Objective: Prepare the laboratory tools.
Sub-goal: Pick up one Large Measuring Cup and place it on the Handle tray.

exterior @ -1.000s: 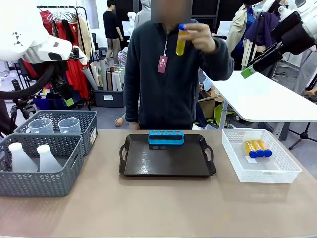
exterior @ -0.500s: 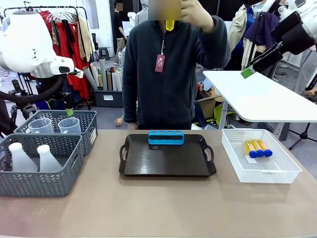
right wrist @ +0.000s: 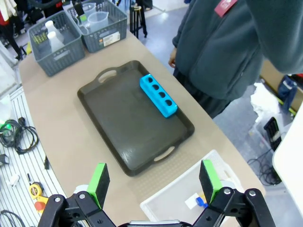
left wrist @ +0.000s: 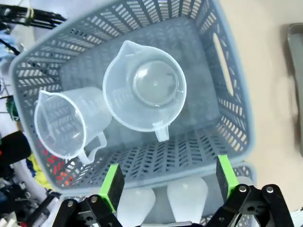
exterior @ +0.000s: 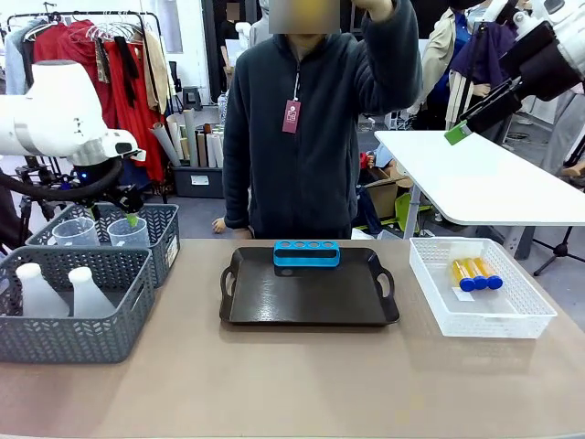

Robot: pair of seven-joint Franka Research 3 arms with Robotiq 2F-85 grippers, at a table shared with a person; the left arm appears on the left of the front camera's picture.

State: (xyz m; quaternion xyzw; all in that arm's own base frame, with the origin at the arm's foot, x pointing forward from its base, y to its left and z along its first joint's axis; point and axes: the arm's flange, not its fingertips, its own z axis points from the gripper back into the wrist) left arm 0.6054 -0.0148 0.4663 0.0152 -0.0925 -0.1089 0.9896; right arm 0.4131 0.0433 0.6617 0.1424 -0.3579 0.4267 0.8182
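Left gripper (left wrist: 169, 176) dropping over rear basket (left wrist: 230, 101), jaws spread, empty — beaker (left wrist: 144, 92) pickup coming next. Right gripper (right wrist: 154, 178) hanging released. Person's arm (exterior: 395, 55) rising.

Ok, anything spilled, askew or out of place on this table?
Nothing stands out. Both beakers stand upright in the far grey basket, the flasks in the near grey basket, three tubes lie side by side in the white basket, and the blue rack sits empty on the tray.
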